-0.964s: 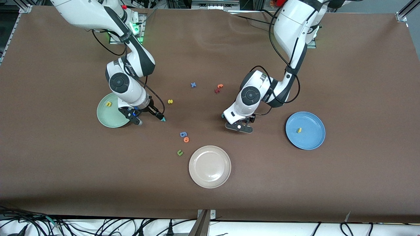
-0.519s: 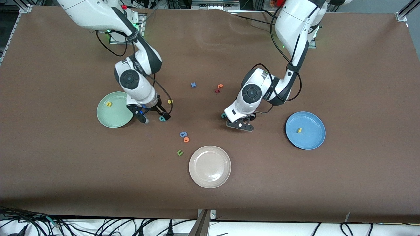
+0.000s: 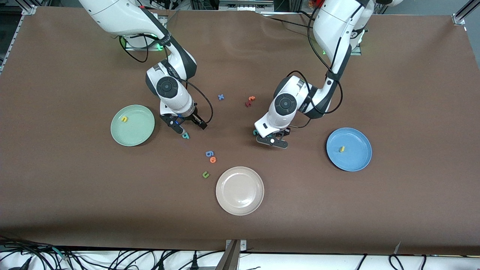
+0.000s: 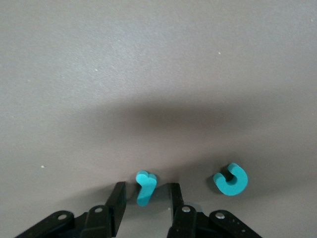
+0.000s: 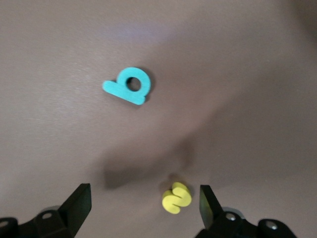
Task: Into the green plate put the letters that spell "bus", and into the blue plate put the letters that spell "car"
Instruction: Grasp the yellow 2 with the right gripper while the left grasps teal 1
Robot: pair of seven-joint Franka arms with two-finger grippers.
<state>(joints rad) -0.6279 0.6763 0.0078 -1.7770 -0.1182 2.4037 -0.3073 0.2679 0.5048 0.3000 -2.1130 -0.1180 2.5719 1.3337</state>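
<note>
Left gripper [image 4: 144,208] low on desk [image 3: 375,210], fingers half-closed either side of teal r [image 4: 145,187], not yet pinching; teal c [image 4: 230,179] just beside. Squeeze r square, lift straight, carry to blue plate [image 3: 360,159]. Right gripper [image 5: 143,208] fingers wide open over yellow s [image 5: 176,198]; teal b [image 5: 128,85] near; centre before closing

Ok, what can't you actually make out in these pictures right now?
- Front view: the yellow "s" is hidden under the right arm's wrist. Only the right wrist view shows it, below the open right tool.
- Front view: the teal "r" is hidden by the left arm's wrist. It lies between the open jaws of the left tool.
- Front view: the red and orange letters are too small to read.
</note>
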